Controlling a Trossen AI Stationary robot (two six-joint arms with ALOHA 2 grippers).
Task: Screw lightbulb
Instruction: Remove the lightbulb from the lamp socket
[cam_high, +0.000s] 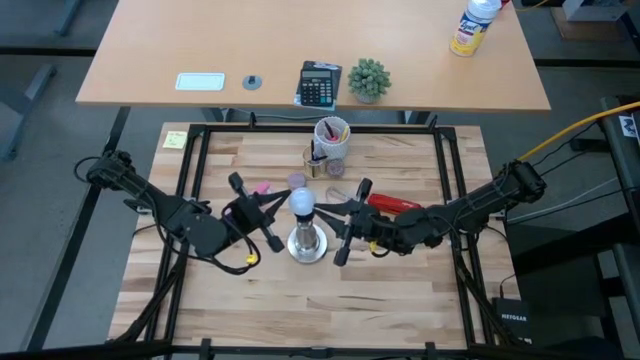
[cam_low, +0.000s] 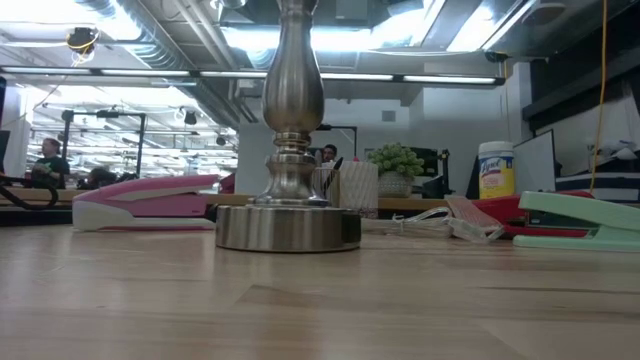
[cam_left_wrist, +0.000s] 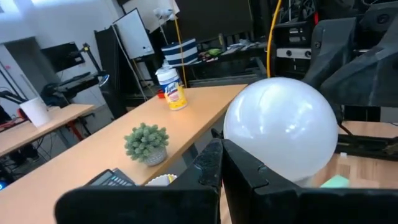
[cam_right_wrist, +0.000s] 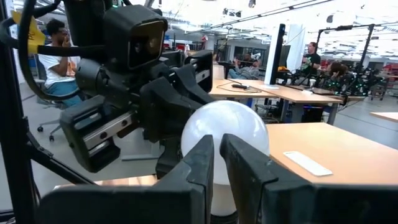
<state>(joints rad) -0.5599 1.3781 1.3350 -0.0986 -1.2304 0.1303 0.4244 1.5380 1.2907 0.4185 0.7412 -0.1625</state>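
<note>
Left tool (cam_high: 275, 212) closed, fingers together, tips right beside the bulb (cam_high: 302, 202) on its left; wrist view puts the closed fingers (cam_left_wrist: 214, 163) up against the white globe, touching or nearly so, can't tell if it presses. Right tool (cam_high: 333, 216) on the bulb's other side, jaws almost shut with a narrow slot between the fingers (cam_right_wrist: 202, 163); they sit in front of the globe, not around it, so no visible grip on anything. Both arms reach in level from either side, meeting at the stand's top.

Bulb sits upright on top of the stand (cam_high: 307, 241), mid-tabletop (cam_high: 400, 300). Its screw base isn't visible, so how far it is threaded in can't be told. Low view shows only the stand's neck and round foot (cam_low: 288, 226), planted flat; bulb is out of that frame.

Progress guess: bulb already placed in the socket, likely mid-screwing or close to done. Left to do: any remaining turns, then back both tools off. Risk: tipping the stand if pushed sideways.
</note>
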